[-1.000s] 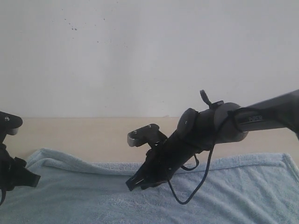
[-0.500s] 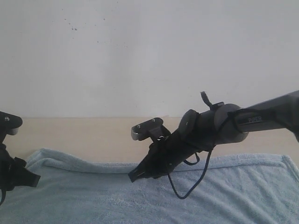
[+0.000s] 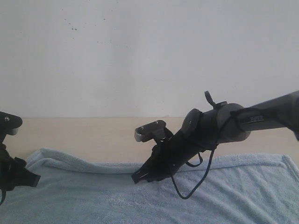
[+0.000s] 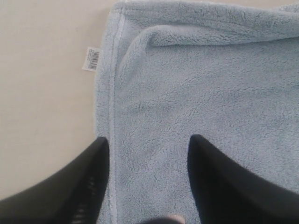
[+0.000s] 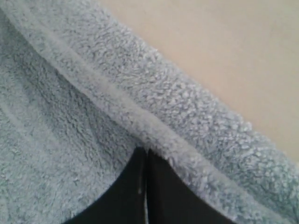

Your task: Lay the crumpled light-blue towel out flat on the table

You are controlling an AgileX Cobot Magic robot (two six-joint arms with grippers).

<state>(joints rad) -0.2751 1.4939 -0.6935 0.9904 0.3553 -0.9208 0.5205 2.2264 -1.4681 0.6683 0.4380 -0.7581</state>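
- Beige table point(image 3: 93, 133) ran under a white wall point(image 3: 149, 56). The towel point(image 3: 233, 186) lay on it, mostly spread across the near part.
- Right gripper point(image 3: 136, 178) sat at the towel's far edge, roughly mid-width. Its jaws were pressed together with the tips at a raised ridge point(image 5: 140, 119) of cloth. No cloth was visible pinched between them.
- Left gripper point(image 4: 149, 139) hung over the towel's side edge, jaws wide apart and gripping nothing. One finger point(image 4: 88, 179) was over the stitched hem point(image 4: 112, 93), the other over the pile further inside the towel.
- Only the left wrist view showed the whitish tag point(image 4: 92, 59) sticking out from the hem onto bare table. It also showed a folded-over flap point(image 4: 210, 32) along the towel's far edge near that corner.
- Only the right wrist view showed the closed tips against the ridge, with bare table just beyond the towel.
- Only the exterior view showed the right arm point(image 3: 261, 119) slanting down to the towel.
- Hard to tell:
  - The towel's near edge was cut off by the frame.
  - The left gripper was dark and cropped in the exterior view.
  - The tag's print was unreadable.
  - I couldn't tell whether the right tips were touching the cloth.
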